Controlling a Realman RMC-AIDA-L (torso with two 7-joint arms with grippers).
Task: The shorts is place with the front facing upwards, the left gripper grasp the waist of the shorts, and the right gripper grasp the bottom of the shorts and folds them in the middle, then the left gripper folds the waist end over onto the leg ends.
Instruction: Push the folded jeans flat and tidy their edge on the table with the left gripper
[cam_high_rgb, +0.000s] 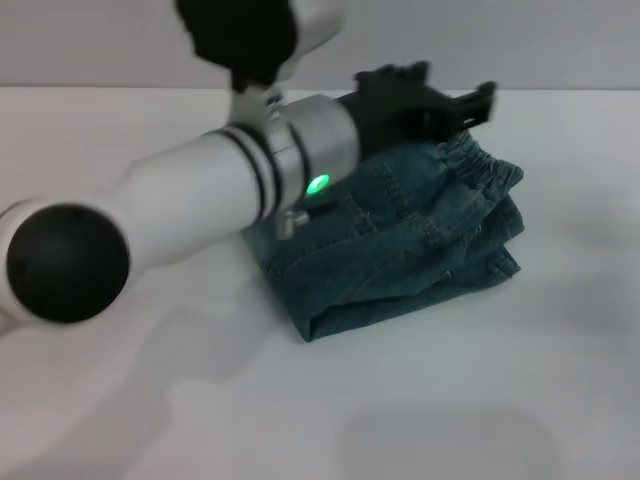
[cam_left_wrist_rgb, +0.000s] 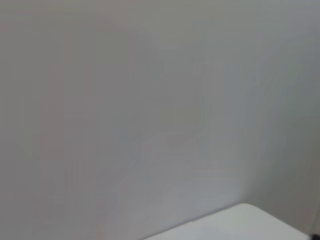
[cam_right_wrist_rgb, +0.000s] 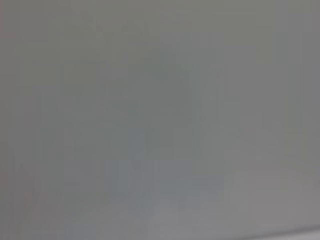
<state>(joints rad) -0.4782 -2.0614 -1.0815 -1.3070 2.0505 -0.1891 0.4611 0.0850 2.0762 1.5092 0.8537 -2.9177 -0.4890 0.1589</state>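
1. The shorts (cam_high_rgb: 400, 240) lie near the middle of the white tabletop (cam_high_rgb: 480, 400), gathered into a compact folded bundle with several denim layers stacked one on another.
2. The waist of the shorts (cam_high_rgb: 480, 165), its ruffled elastic band, sits on top at the bundle's far right corner, and a thick fold edge runs along the near side.
3. Judging by this, both folds look done: the shorts are halved lengthwise and the waist end appears to be laid over the leg ends, which are hidden beneath the layers.
4. What seems left is only pulling the arm clear; the bundle's right edge looks a little uneven, so a tidy-up could be wanted.
5. The left claw (cam_high_rgb: 425, 100) hangs over the far edge of the bundle, well above the denim, its black prongs pointing toward the waistband. It is spread, not pinched on cloth.
6. The right claw is not in sight in any view; both wrist views show only blank pale surface.
7. No containers appear on the tabletop.
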